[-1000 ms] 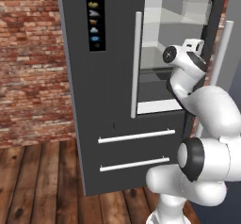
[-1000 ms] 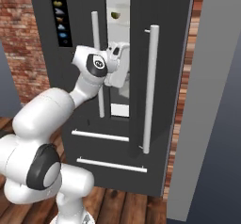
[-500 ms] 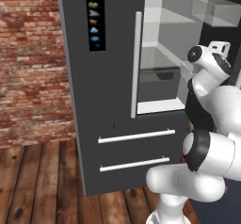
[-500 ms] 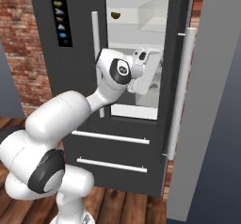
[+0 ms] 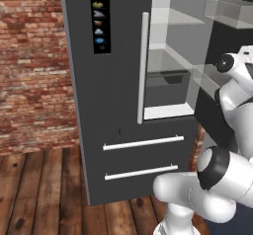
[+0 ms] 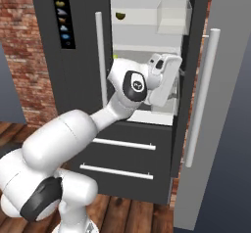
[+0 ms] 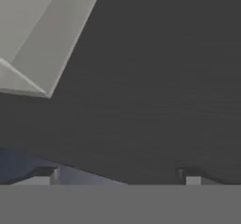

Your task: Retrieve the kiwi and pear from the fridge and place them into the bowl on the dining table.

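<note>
The fridge [image 6: 81, 95] stands with its right door [image 6: 196, 104] swung wide open. The kiwi [image 6: 119, 15], small and dark olive, lies on the top glass shelf at the left. A sliver of the yellow-green pear [image 6: 115, 57] peeks out one shelf lower, just above my arm. My gripper [image 6: 174, 75] is inside the opening, at the height of the lower shelf and facing the door's dark inner side. In the hand view my gripper [image 7: 120, 176] is open with nothing between its widely spaced tips. The bowl and dining table are out of view.
The left door [image 5: 108, 81] is closed, with a white bar handle [image 5: 143, 66] and an icon strip [image 5: 99, 17]. Two drawers with white handles [image 5: 143, 142] sit below. A clear door bin [image 6: 174, 16] hangs high on the open door. A brick wall [image 5: 29, 66] is on the left.
The right fridge door has swung from partly open to wide open. My hand has moved right along with it, and the shelves inside have come into view.
</note>
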Available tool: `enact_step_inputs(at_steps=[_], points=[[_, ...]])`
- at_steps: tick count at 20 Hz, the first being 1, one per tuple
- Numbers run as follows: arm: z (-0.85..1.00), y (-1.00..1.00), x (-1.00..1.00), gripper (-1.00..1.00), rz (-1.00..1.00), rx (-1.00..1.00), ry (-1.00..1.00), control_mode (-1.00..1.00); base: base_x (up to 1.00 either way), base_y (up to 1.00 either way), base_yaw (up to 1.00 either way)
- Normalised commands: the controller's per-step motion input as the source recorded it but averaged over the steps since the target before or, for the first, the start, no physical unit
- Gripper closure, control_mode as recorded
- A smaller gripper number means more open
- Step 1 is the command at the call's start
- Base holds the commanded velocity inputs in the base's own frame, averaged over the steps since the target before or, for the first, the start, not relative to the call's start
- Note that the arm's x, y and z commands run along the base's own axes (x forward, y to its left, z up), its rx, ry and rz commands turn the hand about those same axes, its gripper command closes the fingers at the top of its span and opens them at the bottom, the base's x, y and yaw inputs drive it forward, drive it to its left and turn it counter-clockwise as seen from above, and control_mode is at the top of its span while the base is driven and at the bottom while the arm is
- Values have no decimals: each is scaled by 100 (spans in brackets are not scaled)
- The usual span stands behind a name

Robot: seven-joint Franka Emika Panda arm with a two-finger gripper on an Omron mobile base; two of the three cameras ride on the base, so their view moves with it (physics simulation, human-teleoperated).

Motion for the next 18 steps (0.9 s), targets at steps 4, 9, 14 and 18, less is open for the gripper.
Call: enact_step_inputs(at_steps=[4, 9, 14, 18], points=[[96, 18, -72, -100, 0, 0, -33, -100, 0, 0, 0], [97, 77, -59, -100, 0, 0, -37, -100, 0, 0, 0], [30, 100, -9, -100, 0, 1, -25, -100, 0, 0, 0], [0, 100, -21, -100, 1, 9, -20, -100, 0, 0, 0]])
